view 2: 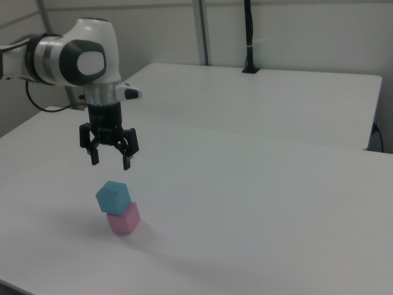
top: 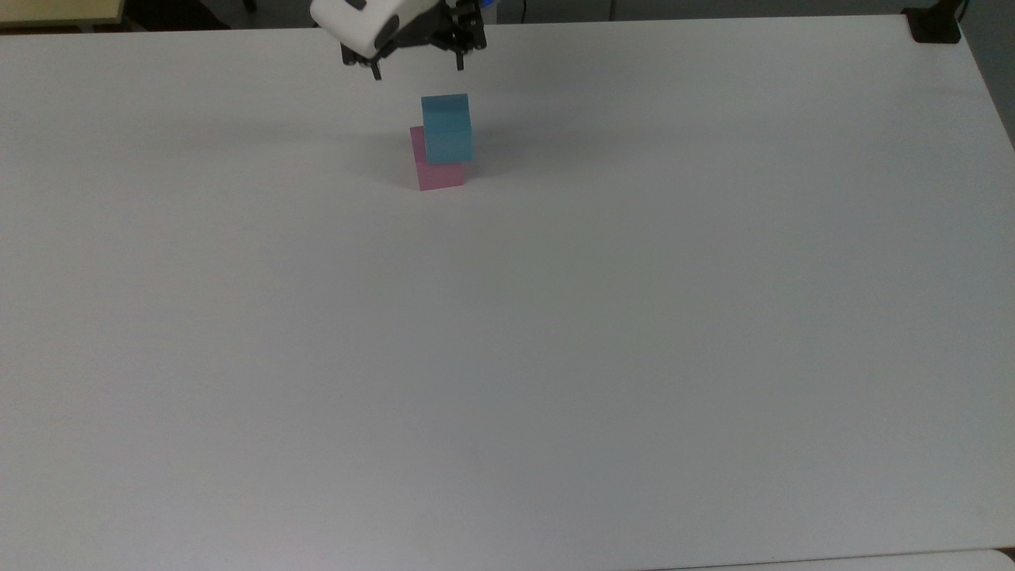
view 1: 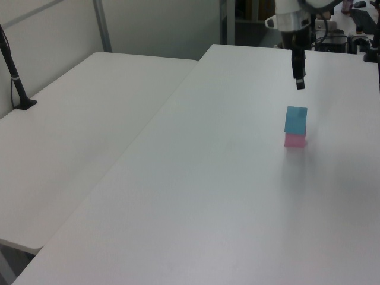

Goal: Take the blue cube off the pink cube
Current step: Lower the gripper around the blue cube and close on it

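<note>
Claw (view 2: 110,160) spread above unlabelled blue cube (view 2: 112,196) atop pink cube (view 2: 125,219).

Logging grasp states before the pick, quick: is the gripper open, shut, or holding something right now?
Gripper: open, jaws spread, holding nothing; it hangs above the blue cube, which sits on the pink cube.

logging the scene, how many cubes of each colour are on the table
blue cube: 1, stacked on the pink one
pink cube: 1, resting on the white table
total: 2 cubes
</note>
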### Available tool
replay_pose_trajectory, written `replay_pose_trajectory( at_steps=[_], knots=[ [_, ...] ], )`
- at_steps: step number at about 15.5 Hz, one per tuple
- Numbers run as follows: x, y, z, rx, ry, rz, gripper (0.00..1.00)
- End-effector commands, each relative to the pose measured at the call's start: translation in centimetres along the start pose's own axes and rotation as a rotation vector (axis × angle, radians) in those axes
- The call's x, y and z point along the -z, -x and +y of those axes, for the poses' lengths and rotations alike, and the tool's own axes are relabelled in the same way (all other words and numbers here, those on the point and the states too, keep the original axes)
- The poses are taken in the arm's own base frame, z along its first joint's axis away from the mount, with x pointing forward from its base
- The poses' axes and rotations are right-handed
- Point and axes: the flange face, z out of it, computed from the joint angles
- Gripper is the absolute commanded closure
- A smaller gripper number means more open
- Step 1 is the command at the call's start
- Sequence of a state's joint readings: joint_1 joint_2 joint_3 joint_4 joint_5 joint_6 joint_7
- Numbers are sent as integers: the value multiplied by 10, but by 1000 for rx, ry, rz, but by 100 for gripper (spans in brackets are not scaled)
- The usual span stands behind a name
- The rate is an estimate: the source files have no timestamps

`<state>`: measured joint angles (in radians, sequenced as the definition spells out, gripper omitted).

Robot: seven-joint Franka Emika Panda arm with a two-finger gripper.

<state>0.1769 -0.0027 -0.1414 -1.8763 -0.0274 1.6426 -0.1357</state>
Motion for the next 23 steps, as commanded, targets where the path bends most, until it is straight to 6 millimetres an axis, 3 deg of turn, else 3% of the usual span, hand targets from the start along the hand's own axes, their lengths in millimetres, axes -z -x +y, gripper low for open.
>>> replay_pose_trajectory(
  at_steps=[1, 4, 8, 17, 18, 19, 20, 23],
  knots=[
    [-23, -15, -7, 35, 29, -19, 0],
    [-46, -29, -22, 55, 41, -64, 0],
    [-54, -30, -27, 56, 47, -69, 0],
    [-91, -30, -38, 92, 61, -125, 1],
    [-92, -31, -38, 92, 61, -125, 10],
    [-92, -32, -38, 95, 62, -113, 27],
    [-93, -34, -37, 94, 63, -105, 39],
    [-97, -39, -38, 98, 65, -104, 59]
  ],
)
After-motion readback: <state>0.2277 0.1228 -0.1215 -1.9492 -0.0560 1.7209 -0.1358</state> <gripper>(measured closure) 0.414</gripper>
